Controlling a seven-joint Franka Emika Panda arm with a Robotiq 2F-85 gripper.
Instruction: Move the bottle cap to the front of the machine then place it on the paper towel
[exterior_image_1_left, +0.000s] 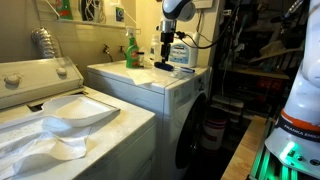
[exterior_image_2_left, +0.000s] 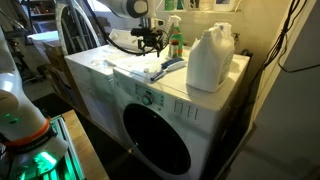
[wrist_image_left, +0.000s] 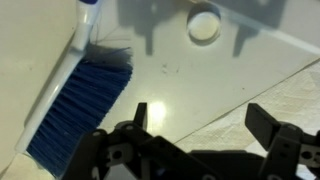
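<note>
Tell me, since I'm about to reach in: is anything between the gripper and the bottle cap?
Nothing visible. In the wrist view only bare machine top separates the open gripper from the bottle cap; the blue brush lies off to the side.

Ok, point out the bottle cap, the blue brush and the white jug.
bottle cap (wrist_image_left: 204, 25), wrist view, its round top.
blue brush (wrist_image_left: 82, 105), wrist view, its bristles.
white jug (exterior_image_2_left: 210, 62), in an exterior view, its body.

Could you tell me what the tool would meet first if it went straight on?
The tool would probably meet the machine's bare white top, between brush and cap; depth unclear.
</note>
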